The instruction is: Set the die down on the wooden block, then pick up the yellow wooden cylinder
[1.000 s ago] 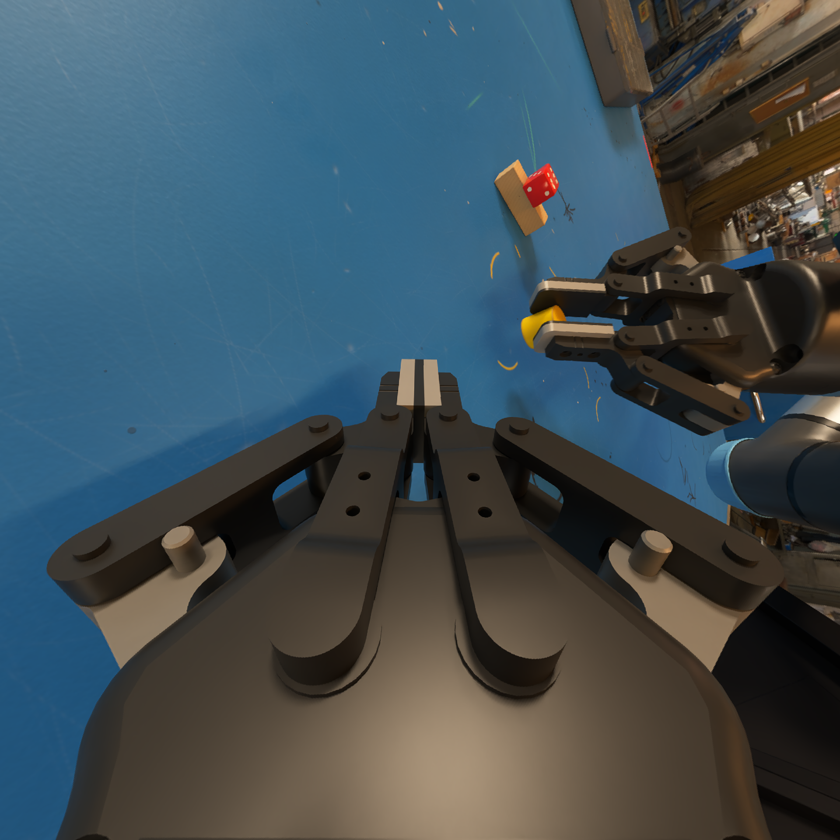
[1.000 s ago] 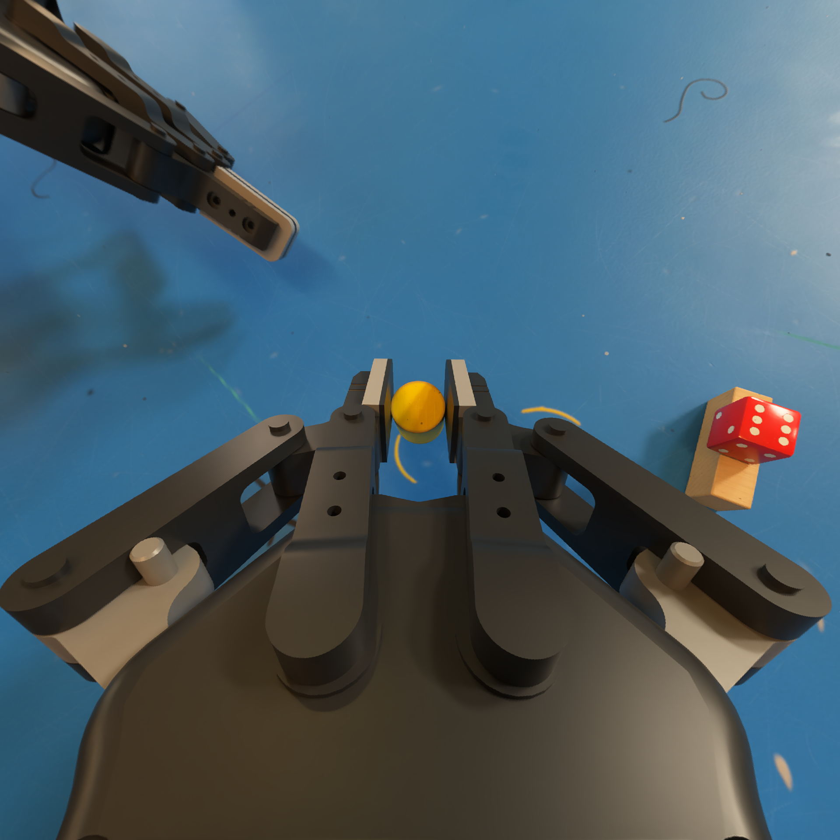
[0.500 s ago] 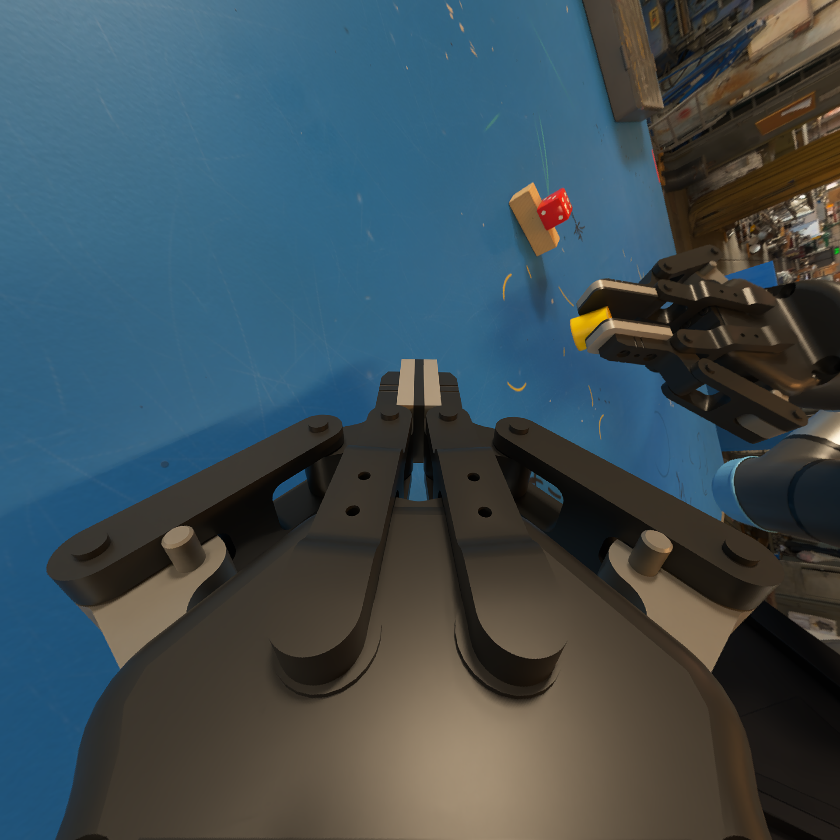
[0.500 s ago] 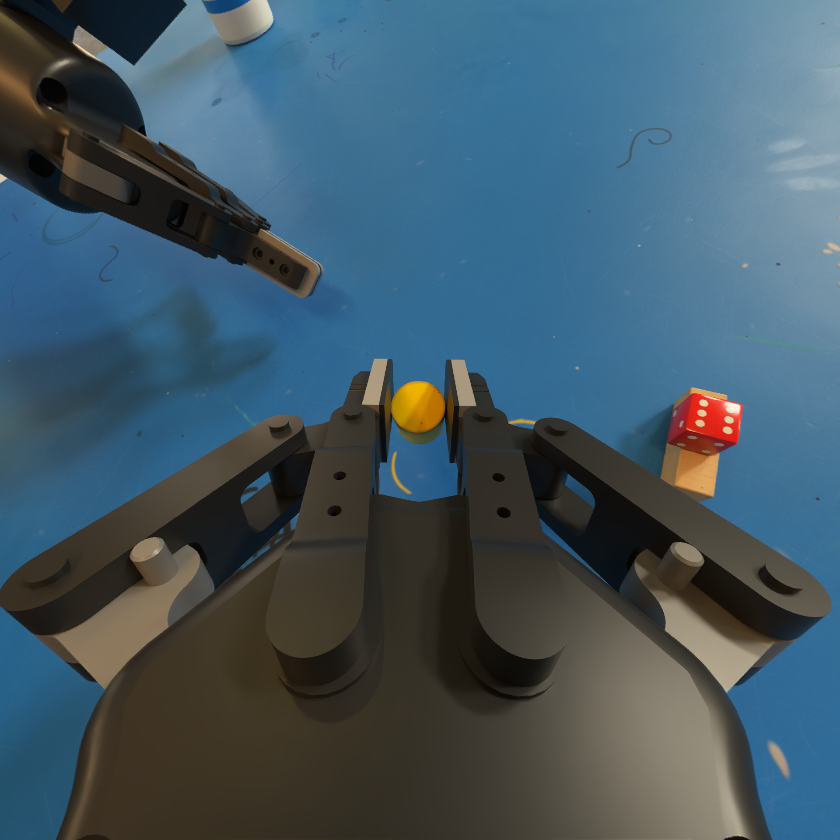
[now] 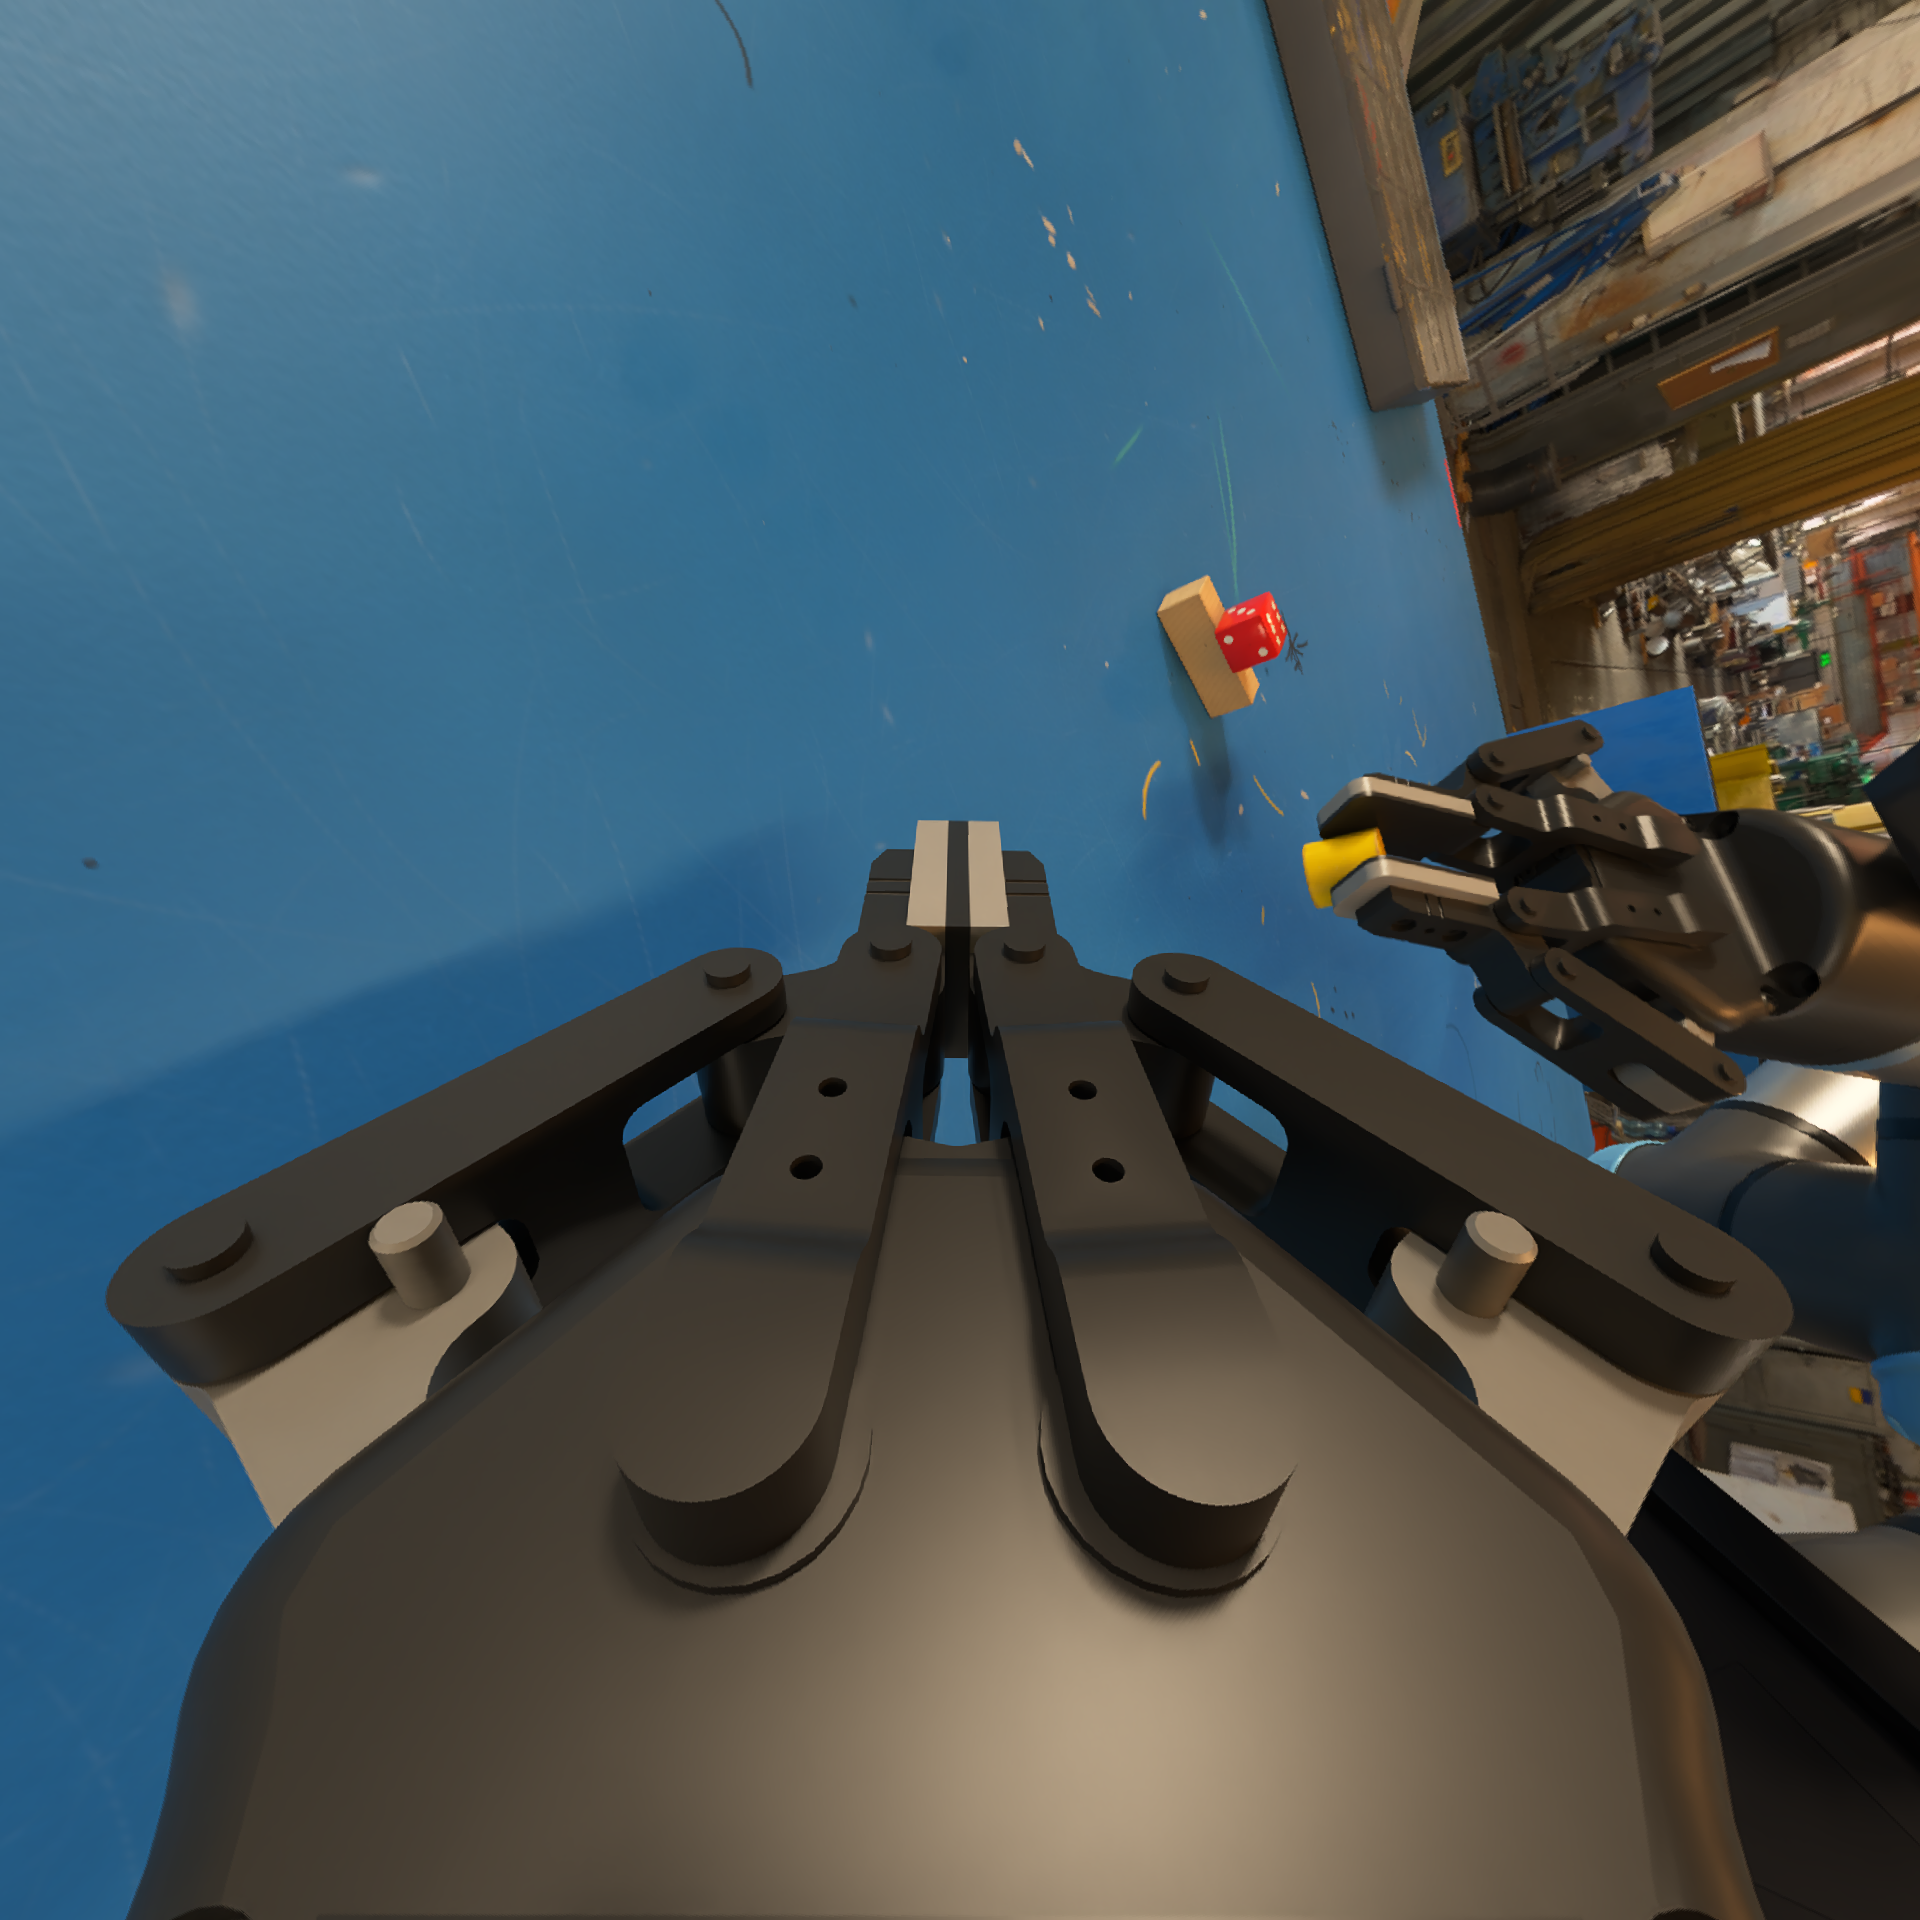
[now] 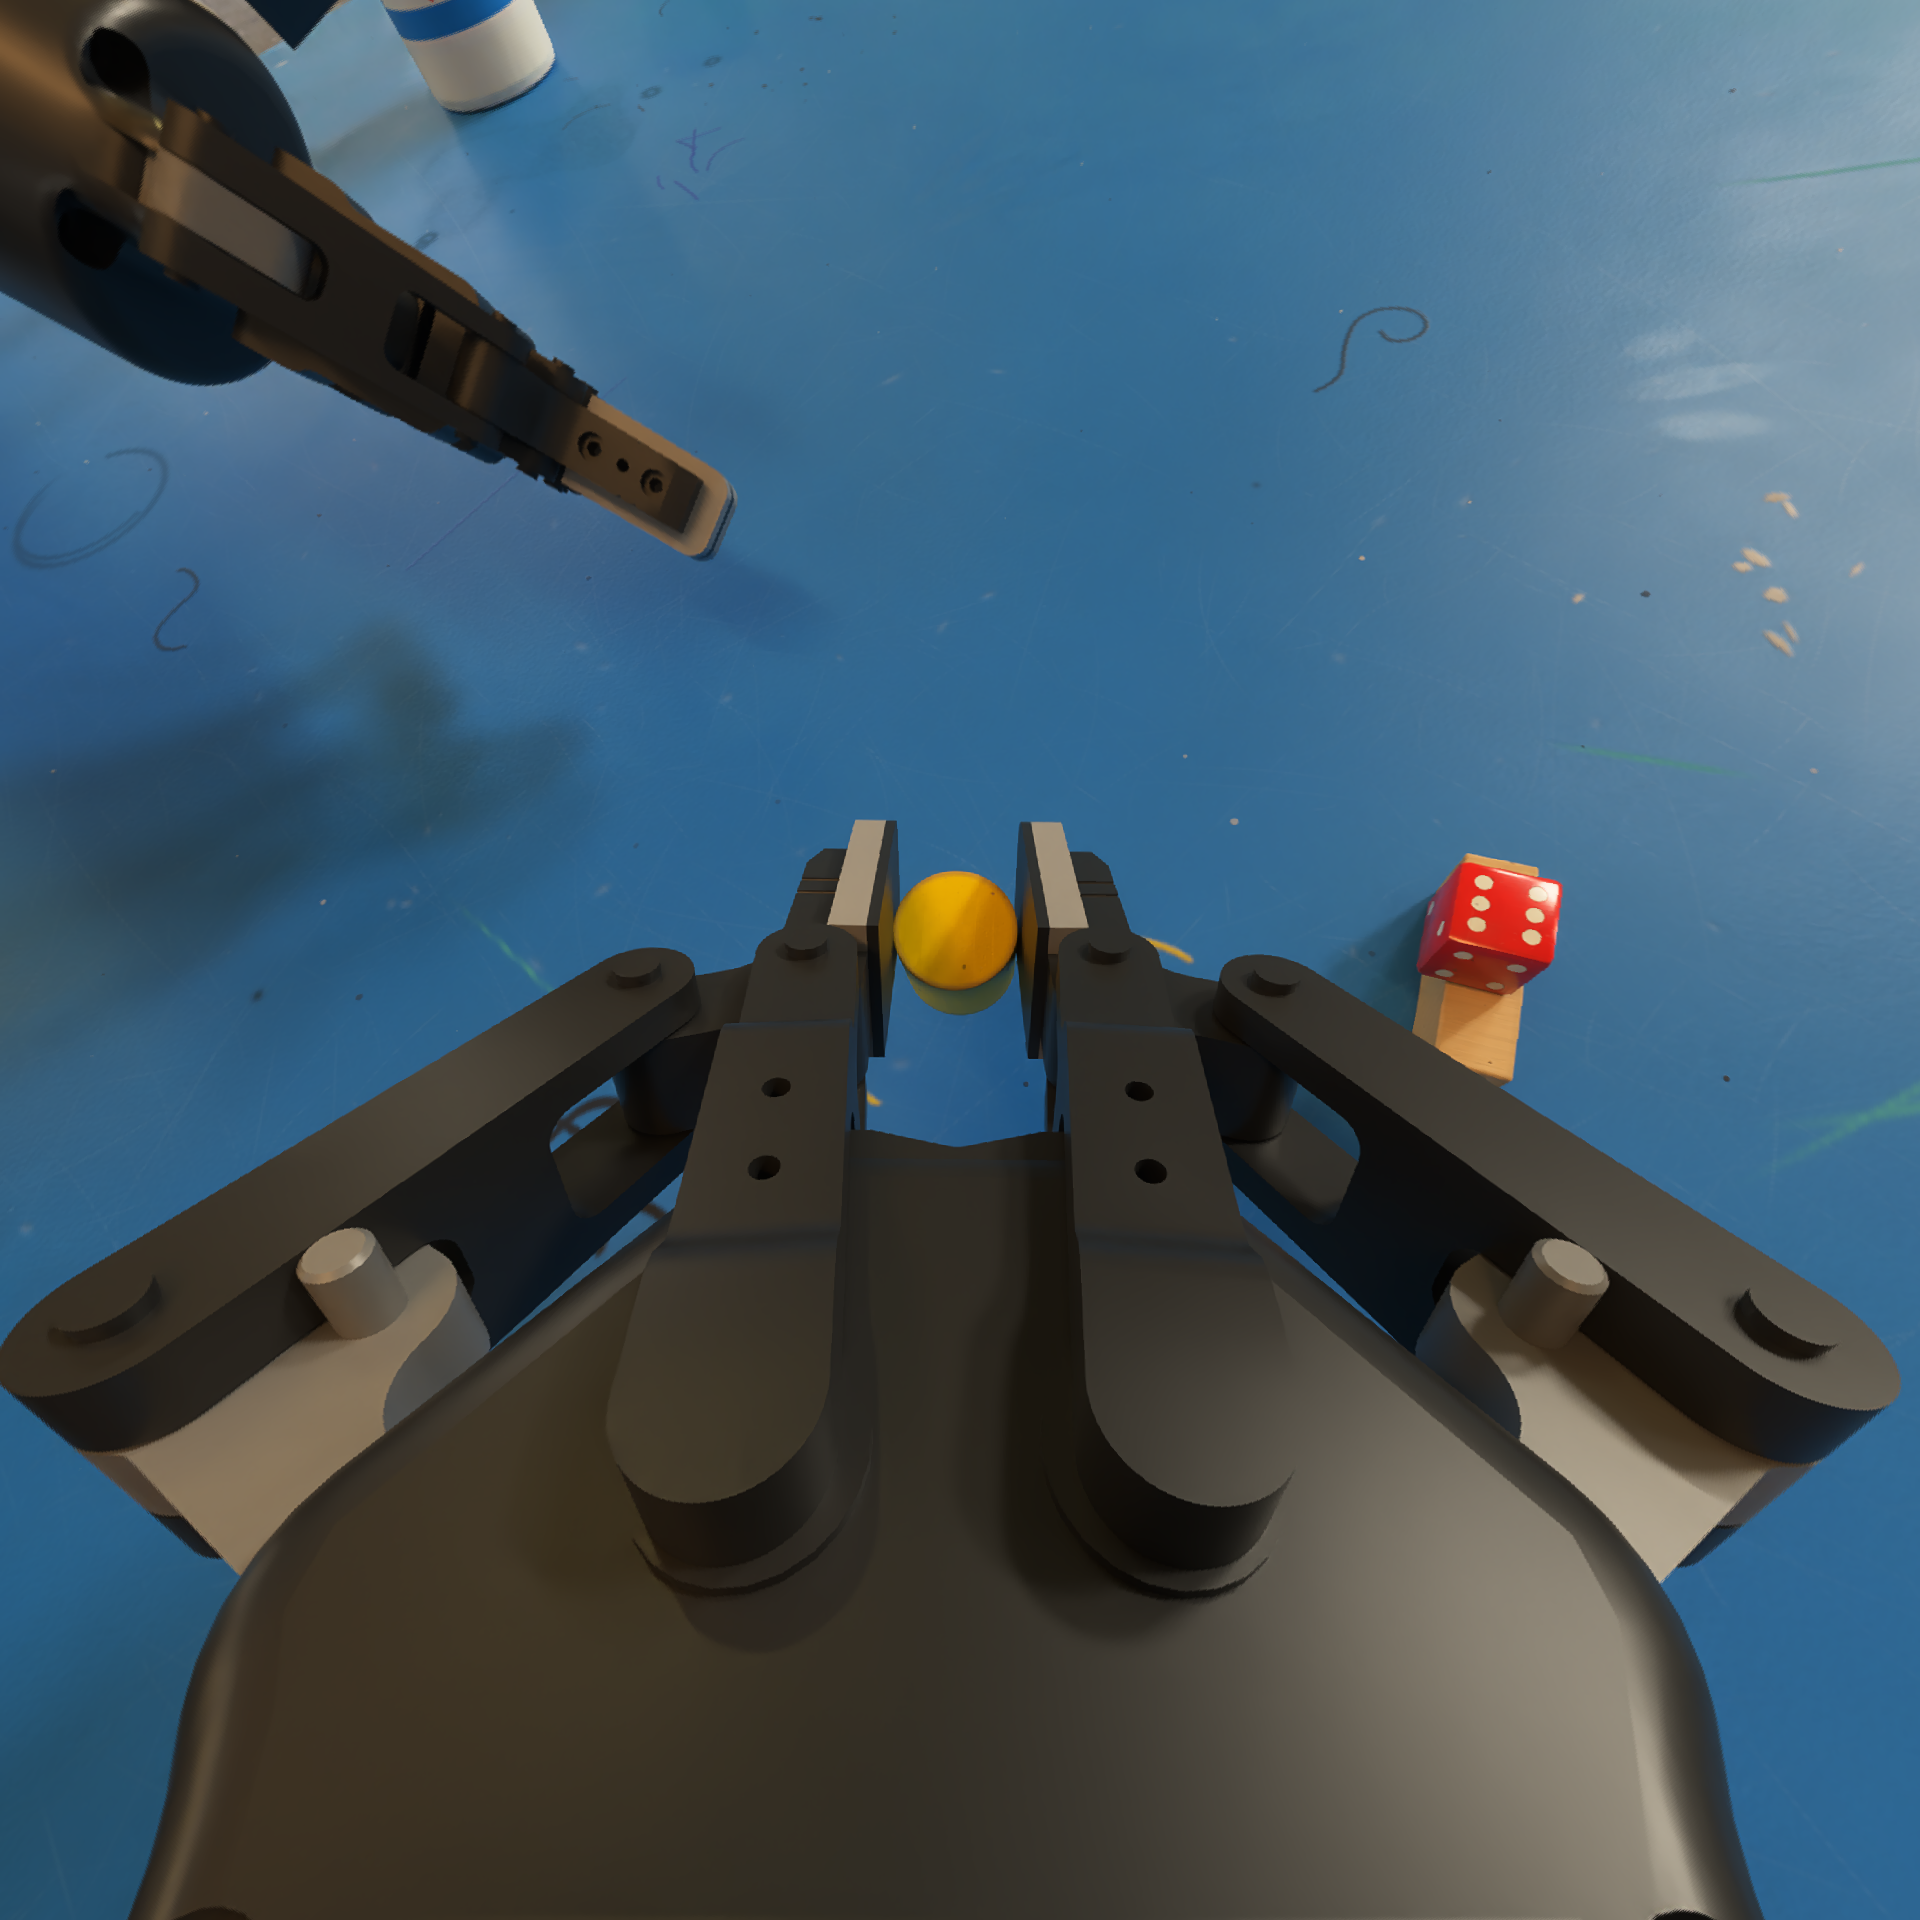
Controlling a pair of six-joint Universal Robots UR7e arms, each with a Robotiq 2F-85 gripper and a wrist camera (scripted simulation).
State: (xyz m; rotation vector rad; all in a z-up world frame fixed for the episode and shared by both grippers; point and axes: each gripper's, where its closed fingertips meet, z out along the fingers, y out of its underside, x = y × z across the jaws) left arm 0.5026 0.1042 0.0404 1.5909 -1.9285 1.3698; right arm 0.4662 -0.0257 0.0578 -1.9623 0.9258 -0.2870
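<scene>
The right gripper (image 6: 956,920) is clamped on the yellow wooden cylinder (image 6: 954,928), one pad against each side, with the cylinder's end protruding past the fingertips (image 5: 1392,805) in the left wrist view. The cylinder appears clear of the scuffed blue tabletop (image 6: 1143,468). The red die with white pips (image 6: 1493,926) rests on the pale rectangular wooden block (image 6: 1473,1029), to the right of the held cylinder and apart from it.

Judged procedure: maintain clamping force and raise vertically; avoid sideways travel toward the block, which could dislodge the die.

The left gripper (image 5: 957,873) is fully closed and empty, well apart from the die.

Containers: a white cylindrical object with a blue band (image 6: 473,47) stands at the far left; its contents cannot be determined.
</scene>
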